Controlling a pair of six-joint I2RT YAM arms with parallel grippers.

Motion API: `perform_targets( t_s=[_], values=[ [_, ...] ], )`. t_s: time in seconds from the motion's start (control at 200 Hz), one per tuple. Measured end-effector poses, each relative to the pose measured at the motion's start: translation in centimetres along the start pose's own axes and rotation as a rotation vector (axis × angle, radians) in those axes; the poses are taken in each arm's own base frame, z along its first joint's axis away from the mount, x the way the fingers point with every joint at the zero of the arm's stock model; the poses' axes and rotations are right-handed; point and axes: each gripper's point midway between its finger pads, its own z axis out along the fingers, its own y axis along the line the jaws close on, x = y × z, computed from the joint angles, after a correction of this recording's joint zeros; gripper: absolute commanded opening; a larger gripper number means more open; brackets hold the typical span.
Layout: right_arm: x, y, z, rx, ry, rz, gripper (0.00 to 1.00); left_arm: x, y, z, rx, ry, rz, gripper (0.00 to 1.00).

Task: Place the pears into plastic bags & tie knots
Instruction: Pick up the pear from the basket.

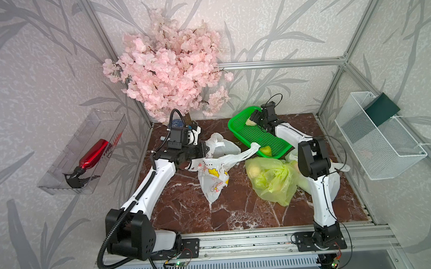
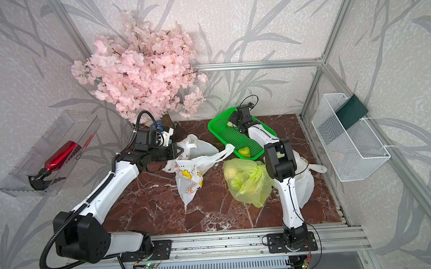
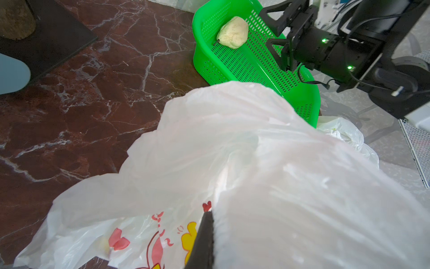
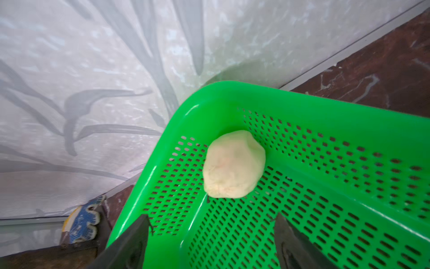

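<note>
White printed bag (image 3: 232,144) lies bunched over the left fingers (image 3: 203,237), which are pressed together on its plastic, with the body of the bag sagging to the tabletop (image 1: 188,217). Right fingers (image 4: 132,246) stand apart above the green basket (image 4: 325,111), short of a pale pear (image 4: 233,164) in its far corner (no contact seen). A second pear (image 1: 266,151) sits at the basket's near end, beside the yellow-green bag (image 1: 275,182) with fruit inside.
</note>
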Motion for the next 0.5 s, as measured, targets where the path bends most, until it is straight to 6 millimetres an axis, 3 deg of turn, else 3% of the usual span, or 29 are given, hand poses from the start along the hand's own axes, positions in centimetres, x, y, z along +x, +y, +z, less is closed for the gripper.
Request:
perform_targets(
  t_s=[0.31, 0.5],
  values=[
    [1.6, -1.6, 6.5, 0.058, 0.024, 0.028, 0.84, 0.3, -0.5, 0.0, 0.009, 0.005, 0.002, 0.0],
    [2.2, -2.1, 7.7, 0.072, 0.021, 0.068, 0.65, 1.0, -0.4, 0.1, 0.004, 0.021, -0.002, 0.0]
  ],
)
